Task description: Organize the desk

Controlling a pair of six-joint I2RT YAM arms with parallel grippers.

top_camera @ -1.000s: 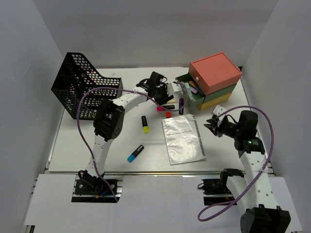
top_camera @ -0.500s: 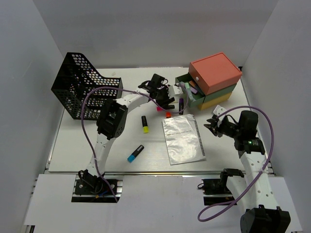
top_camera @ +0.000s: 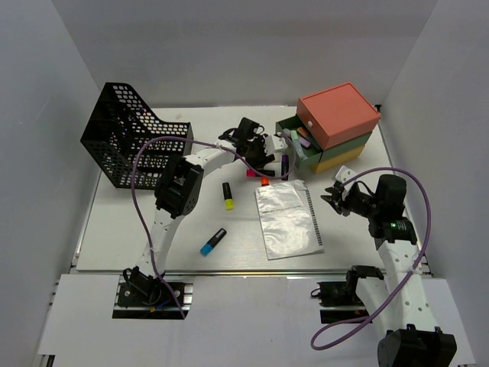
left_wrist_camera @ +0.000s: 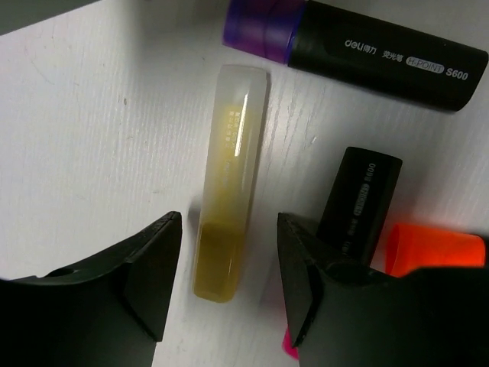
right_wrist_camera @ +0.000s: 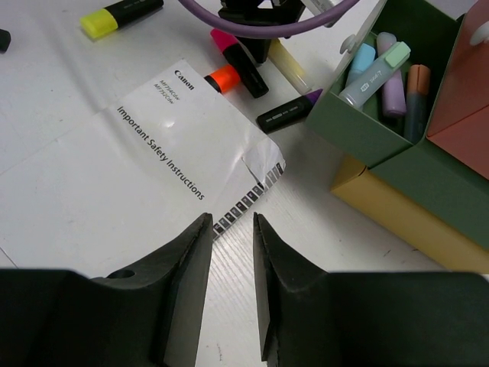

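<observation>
On the white desk (top_camera: 122, 229), my left gripper (top_camera: 256, 155) is down at the back centre beside the drawer box (top_camera: 336, 126). In the left wrist view it (left_wrist_camera: 229, 252) is open. Its fingers (left_wrist_camera: 157, 267) straddle the near end of a translucent yellowish pen (left_wrist_camera: 229, 176) lying flat, without touching it. A purple-capped black highlighter (left_wrist_camera: 359, 46) and an orange-capped black one (left_wrist_camera: 359, 199) lie close by. My right gripper (top_camera: 337, 196) hovers by the right edge of a Canon instruction sheet (right_wrist_camera: 153, 153). It (right_wrist_camera: 231, 222) is narrowly open, with nothing between its fingers.
A black mesh basket (top_camera: 130, 141) stands at the back left. The green drawer (right_wrist_camera: 382, 122) is pulled out and holds several pens. A yellow-capped highlighter (top_camera: 227, 196) and a blue-capped one (top_camera: 213, 241) lie left of the sheet (top_camera: 289, 220). A purple cable loops over each arm.
The left jaws have spread a little wider around the yellowish pen, and the left arm's elbow has drifted slightly right. The right arm has not moved.
</observation>
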